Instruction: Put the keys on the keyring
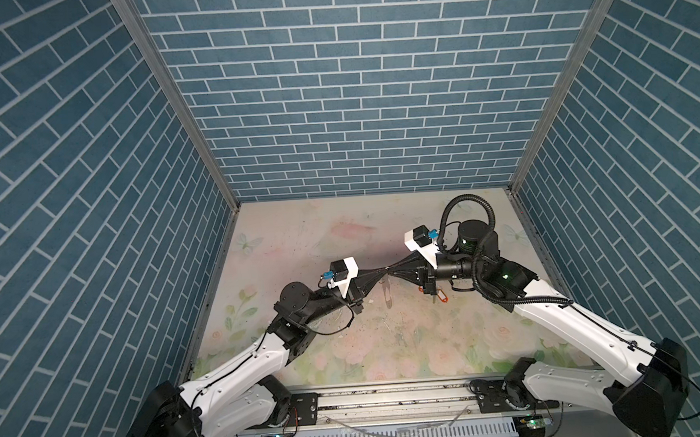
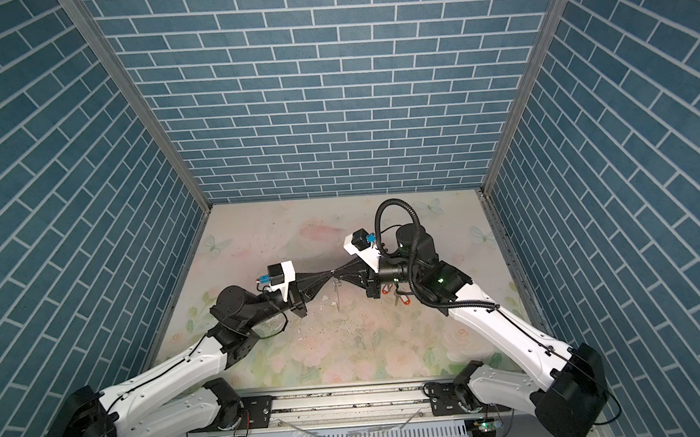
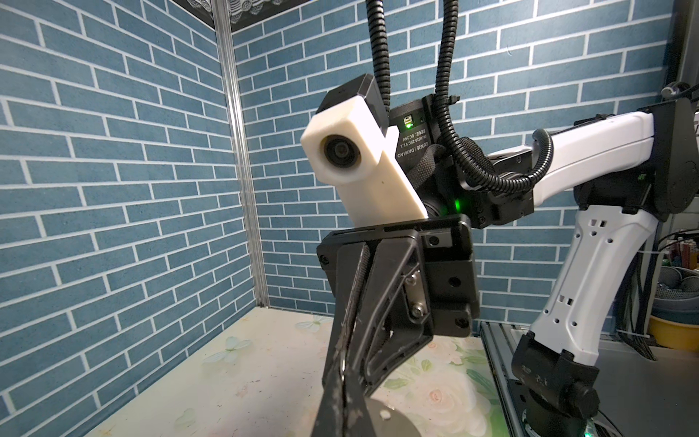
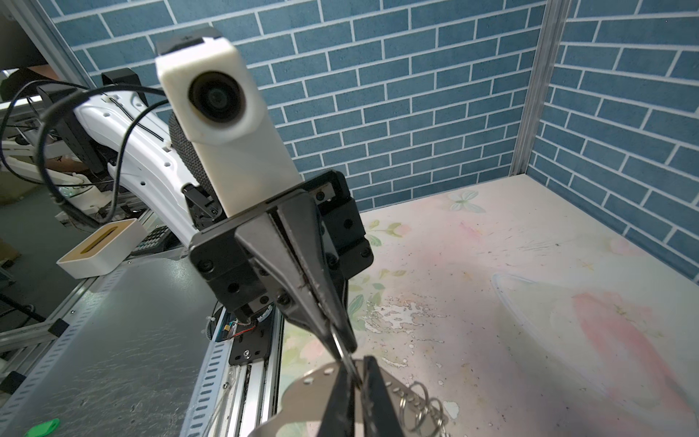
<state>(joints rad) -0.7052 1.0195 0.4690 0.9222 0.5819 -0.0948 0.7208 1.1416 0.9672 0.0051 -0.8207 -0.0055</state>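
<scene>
The floral-printed worktop (image 1: 348, 353) sits inside a blue brick-patterned enclosure. Two white-and-black arms reach inward from the near rail and meet tip to tip above the middle of the worktop, raised clear of the surface.

The left tool (image 1: 381, 273) is pinched fully closed on a small silver wire ring at the upper edge of the keyring (image 4: 314, 393), a grey flat metal plate with a row of small holes. The right tool (image 1: 394, 271) is drawn down to a narrow pinch on the same ring from the opposite side. Gripped this way, the plate hangs edge-on below the meeting tips, off the worktop. The two-sided grip probably serves to steady the plate against swinging, or to pass it from one tool to the other; which of the two cannot be told.

The keys (image 2: 403, 301), two small silver metal keys with orange-red oblong plastic tags, lie on the worktop under the right arm's wrist, apart from the keyring and untouched. Neither is threaded yet.

The small silver wire rings (image 4: 421, 405) line one edge of the plate. Both tools are on one of them; the others are open to receive a key.
</scene>
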